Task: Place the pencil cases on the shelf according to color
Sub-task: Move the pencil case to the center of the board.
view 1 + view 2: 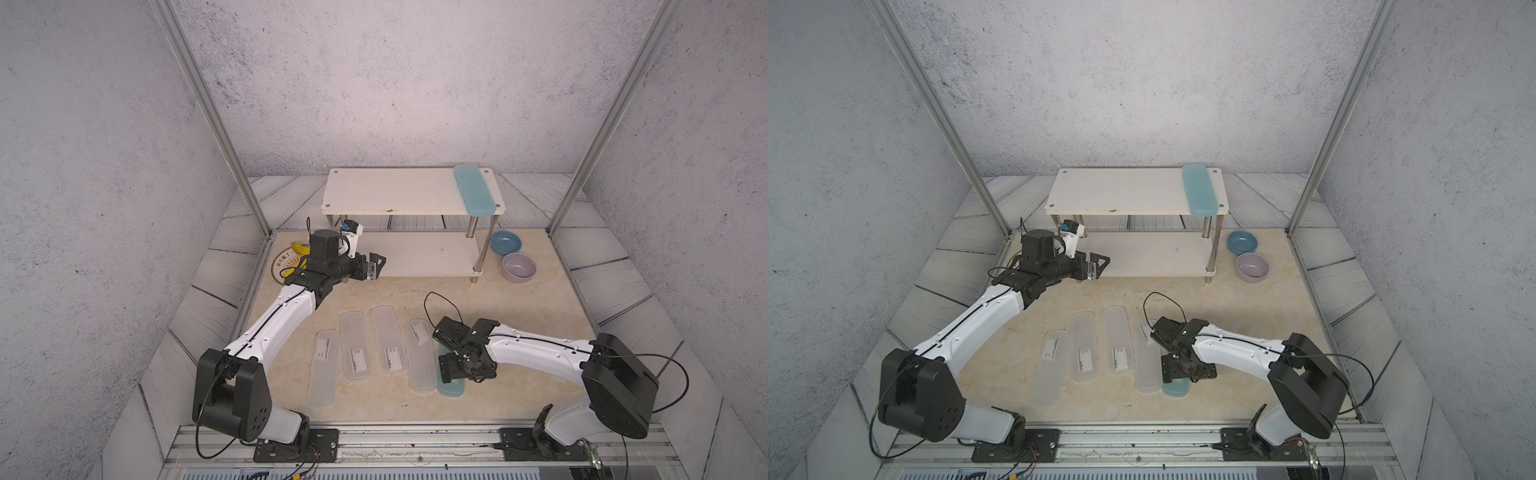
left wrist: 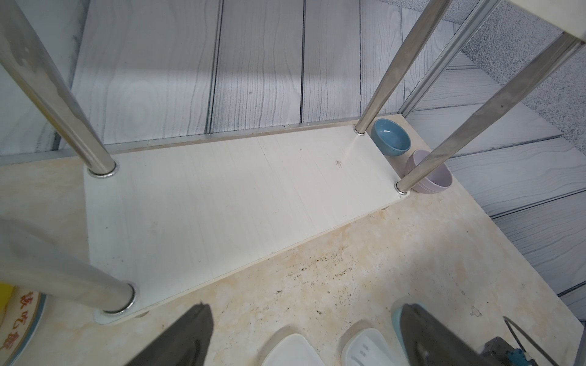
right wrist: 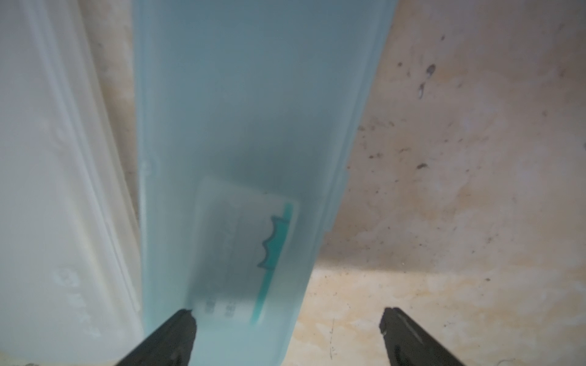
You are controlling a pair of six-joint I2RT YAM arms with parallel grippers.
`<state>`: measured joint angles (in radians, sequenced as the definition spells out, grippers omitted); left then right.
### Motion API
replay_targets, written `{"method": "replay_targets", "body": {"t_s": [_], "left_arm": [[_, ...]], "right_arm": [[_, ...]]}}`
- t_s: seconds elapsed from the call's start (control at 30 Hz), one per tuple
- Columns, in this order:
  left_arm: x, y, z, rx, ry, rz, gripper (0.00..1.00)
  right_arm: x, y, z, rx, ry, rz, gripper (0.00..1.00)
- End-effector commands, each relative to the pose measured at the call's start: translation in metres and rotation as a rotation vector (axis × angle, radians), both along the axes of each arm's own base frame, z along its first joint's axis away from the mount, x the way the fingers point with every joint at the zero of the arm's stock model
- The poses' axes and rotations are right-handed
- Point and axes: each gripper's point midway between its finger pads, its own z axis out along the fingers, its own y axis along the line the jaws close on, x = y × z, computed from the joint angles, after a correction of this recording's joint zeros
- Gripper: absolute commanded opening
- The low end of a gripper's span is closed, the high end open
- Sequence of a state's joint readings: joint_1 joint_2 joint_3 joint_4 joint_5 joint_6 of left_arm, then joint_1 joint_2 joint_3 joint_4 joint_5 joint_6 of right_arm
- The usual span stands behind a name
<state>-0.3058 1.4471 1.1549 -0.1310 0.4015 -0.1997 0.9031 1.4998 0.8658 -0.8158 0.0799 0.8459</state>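
Right wrist view: the right hand (image 3: pixel 287 317) is hanging wide open over the blue pencil case (image 3: pixel 237 126).

It is lying on the tabletop (image 3: pixel 459 158), just beside the last of four white cases (image 1: pixel 419 355), and nothing is pinching it. One finger (image 3: pixel 177 332) is sitting over its lid and the other over bare tabletop, so I think the hand is lining up for a grab. In both top views another blue case (image 1: pixel 475 189) is lying on the top board of the shelf (image 1: pixel 395 191), so blues are probably going there together. The left hand (image 2: pixel 304 309) is spread, holding nothing, pointing at the lower board (image 2: pixel 237 196).
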Motion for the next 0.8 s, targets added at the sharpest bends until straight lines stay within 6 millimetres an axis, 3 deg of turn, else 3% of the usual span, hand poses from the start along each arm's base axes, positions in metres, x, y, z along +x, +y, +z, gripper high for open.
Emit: {"method": "replay_targets", "body": {"t_s": [0.0,0.17,0.3,0.53,0.77], "left_arm": [[0.001,-0.003,0.008,-0.008,-0.017,-0.014,0.99],[0.001,-0.003,0.008,-0.010,-0.018,-0.014,0.99],[0.000,-0.005,0.010,-0.017,-0.019,-0.020,0.99],[-0.001,-0.004,0.011,-0.021,-0.020,-0.020,0.99],[-0.002,-0.007,0.011,-0.036,-0.013,-0.032,0.99]], "right_arm": [[-0.003,-0.018,0.001,-0.070,-0.017,-0.015,0.97],[0.002,0.009,0.020,0.114,-0.070,0.030,0.97],[0.008,0.025,0.019,0.183,-0.090,0.062,0.97],[0.017,0.018,0.008,0.045,-0.062,0.047,0.96],[0.019,0.022,0.003,0.051,-0.063,0.048,0.96]]}}
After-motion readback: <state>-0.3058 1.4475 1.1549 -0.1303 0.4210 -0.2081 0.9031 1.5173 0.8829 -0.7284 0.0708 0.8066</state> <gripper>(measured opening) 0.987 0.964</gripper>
